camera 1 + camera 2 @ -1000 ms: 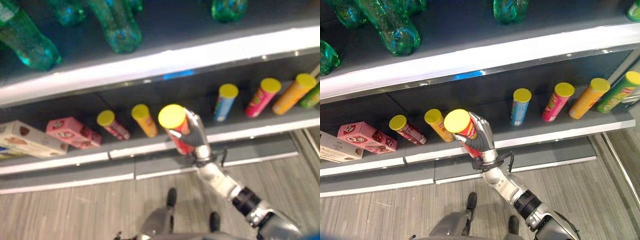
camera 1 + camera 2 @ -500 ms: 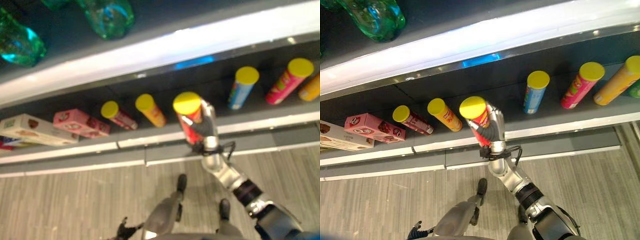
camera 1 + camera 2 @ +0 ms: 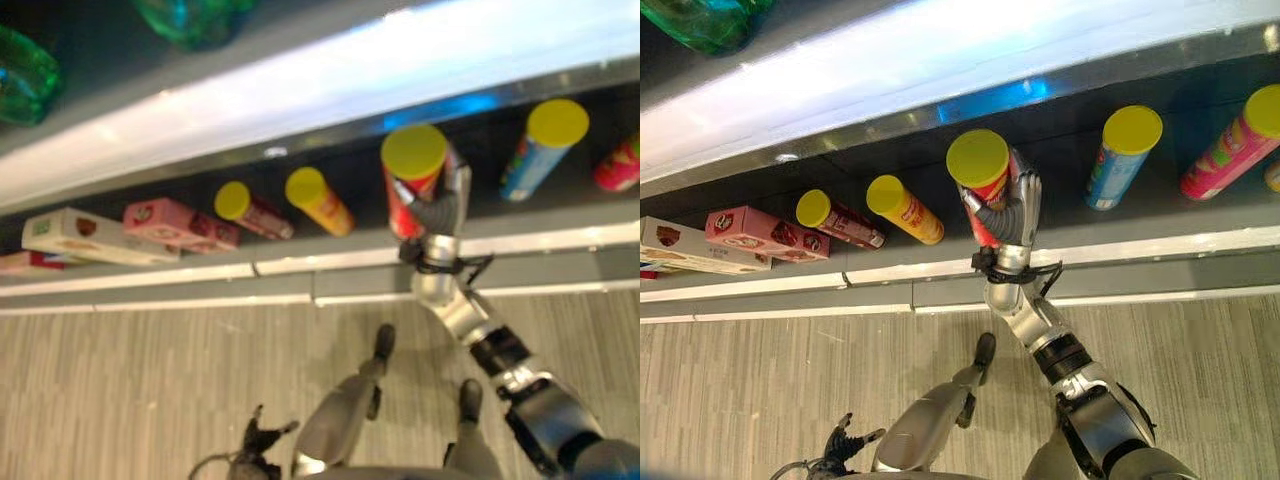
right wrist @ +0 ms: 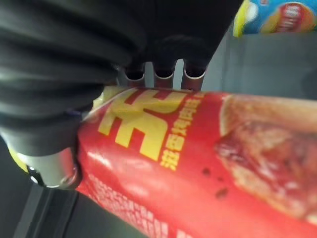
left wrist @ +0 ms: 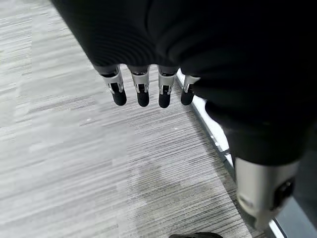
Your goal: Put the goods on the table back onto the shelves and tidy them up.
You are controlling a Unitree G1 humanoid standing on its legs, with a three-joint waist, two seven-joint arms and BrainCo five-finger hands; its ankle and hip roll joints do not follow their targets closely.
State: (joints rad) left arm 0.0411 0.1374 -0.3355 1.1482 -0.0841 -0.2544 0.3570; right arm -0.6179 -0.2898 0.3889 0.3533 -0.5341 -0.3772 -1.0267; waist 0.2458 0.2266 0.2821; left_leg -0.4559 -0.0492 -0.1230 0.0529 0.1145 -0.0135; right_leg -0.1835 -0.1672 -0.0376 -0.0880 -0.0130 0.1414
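Right hand (image 3: 1012,215) wrapped round red yellow-lidded crisp tube (image 3: 983,183) — held at lower grey shelf (image 3: 1140,245). Left hand (image 5: 148,89) hangs slack-fingered, empty — over floor.

Both eye views look steeply down at the shelf (image 3: 1110,245) and floor (image 3: 120,370); wrist views look along each hand from very close.

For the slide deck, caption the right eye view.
Right hand holds a red yellow-lidded can at the lower shelf.
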